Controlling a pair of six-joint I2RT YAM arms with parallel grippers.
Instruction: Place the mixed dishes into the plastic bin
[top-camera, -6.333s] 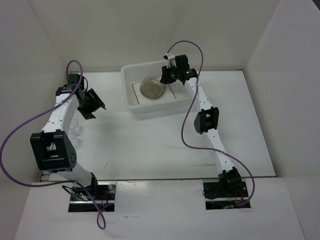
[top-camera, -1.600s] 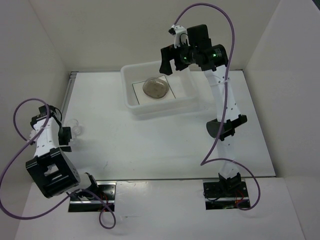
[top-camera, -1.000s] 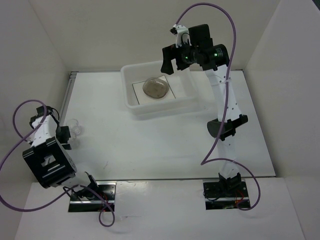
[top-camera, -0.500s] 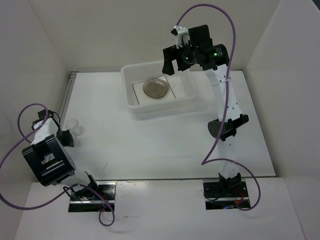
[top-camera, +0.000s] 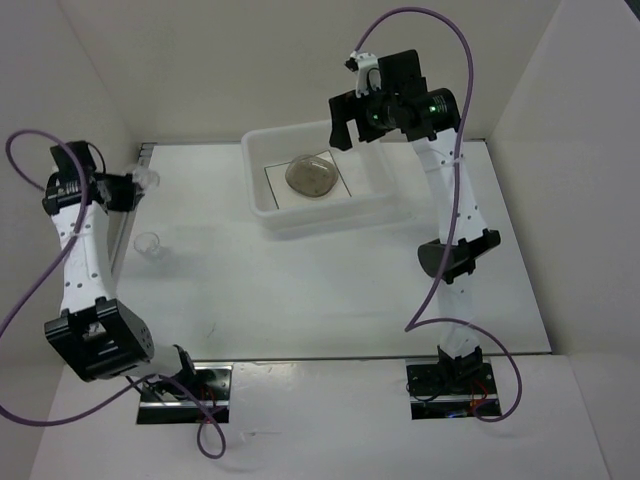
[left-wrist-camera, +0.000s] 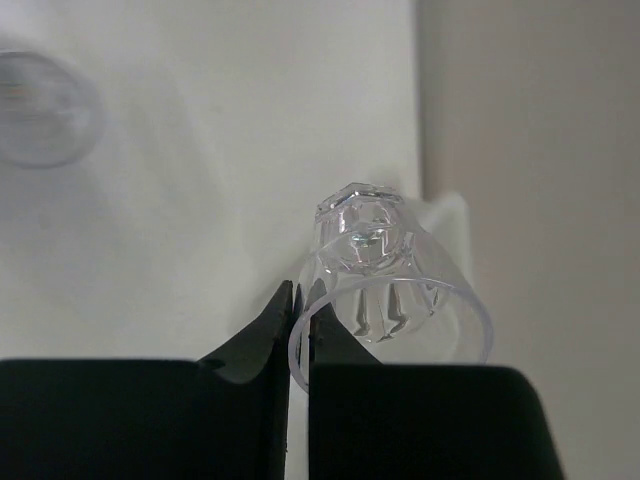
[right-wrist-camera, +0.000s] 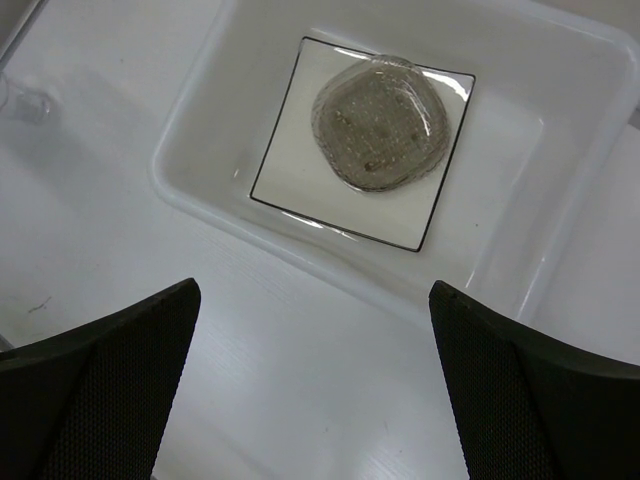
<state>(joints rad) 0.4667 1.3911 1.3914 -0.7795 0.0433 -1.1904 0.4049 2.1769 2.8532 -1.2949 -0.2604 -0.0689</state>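
Note:
My left gripper (top-camera: 131, 188) hangs raised over the table's far left, shut on the rim of a small clear cup (top-camera: 146, 179). In the left wrist view the fingertips (left-wrist-camera: 283, 312) pinch the cup's (left-wrist-camera: 385, 290) wall. A second clear cup (top-camera: 148, 243) stands on the table below. The plastic bin (top-camera: 330, 214) at the back centre holds the square white plate (top-camera: 275, 190) with a speckled round dish (top-camera: 310, 176) on it. My right gripper (top-camera: 347, 121) hovers high over the bin's right side, open and empty. The right wrist view looks down on the bin (right-wrist-camera: 205, 115), plate (right-wrist-camera: 330, 210) and dish (right-wrist-camera: 380, 122).
White walls close in the table on the left, back and right. The standing cup also shows in the left wrist view's top left corner (left-wrist-camera: 40, 105) and at the right wrist view's left edge (right-wrist-camera: 25, 100).
My left gripper closed on one clear cup, lifted it off the table and carried it up and toward the back. The other cup stayed put. The right arm rose high and moved sideways.

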